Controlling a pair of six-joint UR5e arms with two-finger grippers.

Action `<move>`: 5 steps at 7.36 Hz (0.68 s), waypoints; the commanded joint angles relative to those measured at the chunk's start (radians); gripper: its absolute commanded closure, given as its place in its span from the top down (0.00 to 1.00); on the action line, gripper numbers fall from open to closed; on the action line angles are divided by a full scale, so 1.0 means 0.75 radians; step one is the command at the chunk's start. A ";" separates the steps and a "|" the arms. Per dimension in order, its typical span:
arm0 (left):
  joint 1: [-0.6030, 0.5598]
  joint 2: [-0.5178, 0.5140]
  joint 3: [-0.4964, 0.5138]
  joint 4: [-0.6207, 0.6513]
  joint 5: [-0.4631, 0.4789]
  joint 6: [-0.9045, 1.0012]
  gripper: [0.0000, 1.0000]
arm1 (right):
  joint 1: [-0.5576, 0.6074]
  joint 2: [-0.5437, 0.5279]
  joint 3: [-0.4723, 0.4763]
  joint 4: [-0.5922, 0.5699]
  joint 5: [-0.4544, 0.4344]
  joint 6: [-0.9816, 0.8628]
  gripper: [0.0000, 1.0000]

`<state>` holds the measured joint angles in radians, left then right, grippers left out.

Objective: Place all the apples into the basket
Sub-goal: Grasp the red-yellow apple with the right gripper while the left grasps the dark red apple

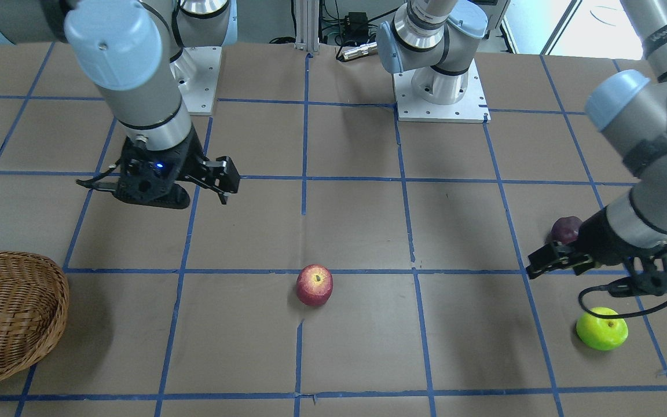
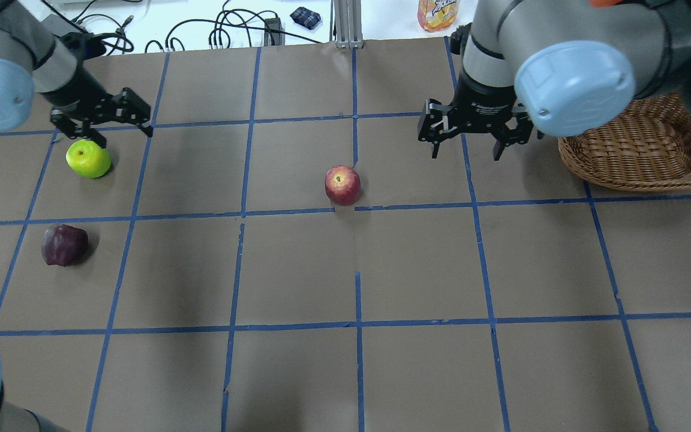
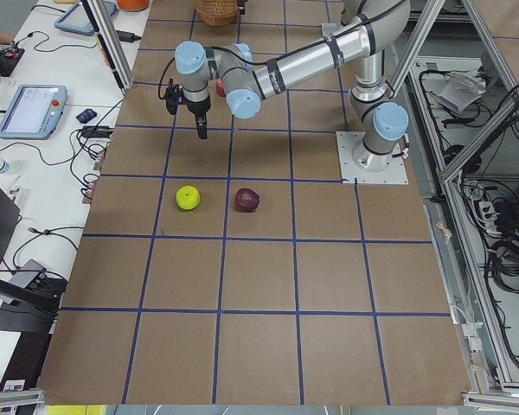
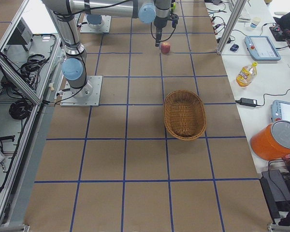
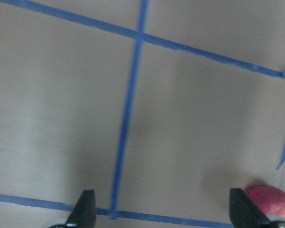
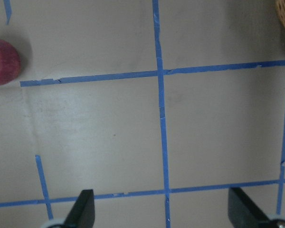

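Observation:
The red apple (image 2: 342, 185) lies near the table's middle, also in the front view (image 1: 314, 285). The lime green apple (image 2: 88, 159) and the maroon apple (image 2: 65, 245) lie at the left. My left gripper (image 2: 138, 117) is open and empty, hovering to the right of the green apple. My right gripper (image 2: 465, 155) is open and empty, above the table between the red apple and the wicker basket (image 2: 645, 153). The basket looks empty in the right side view (image 4: 184, 115). A reddish apple's edge (image 5: 270, 202) shows in the left wrist view; I cannot tell which apple. The red apple (image 6: 4, 61) shows in the right wrist view.
The table is brown with a grid of blue tape lines (image 2: 357, 210). Both arm bases (image 1: 440, 101) stand at the robot's edge. Cables (image 2: 225, 30) and a bottle (image 2: 438, 13) lie on the bench beyond the far edge.

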<state>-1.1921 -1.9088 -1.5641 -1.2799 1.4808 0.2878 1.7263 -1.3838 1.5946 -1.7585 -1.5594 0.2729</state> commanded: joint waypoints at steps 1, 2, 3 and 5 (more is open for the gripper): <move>0.224 -0.026 -0.011 -0.060 0.101 0.305 1.00 | 0.172 0.194 -0.058 -0.203 0.005 0.295 1.00; 0.260 -0.024 -0.076 -0.091 0.110 0.463 1.00 | 0.228 0.284 -0.131 -0.206 0.005 0.357 1.00; 0.317 -0.018 -0.157 -0.055 0.134 0.564 1.00 | 0.263 0.359 -0.189 -0.206 0.003 0.433 1.00; 0.389 -0.050 -0.211 -0.030 0.140 0.575 1.00 | 0.304 0.480 -0.218 -0.275 0.005 0.466 1.00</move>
<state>-0.9273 -1.9327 -1.6933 -1.3100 1.5815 0.6992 1.9313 -1.0838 1.4483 -1.9293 -1.5559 0.5981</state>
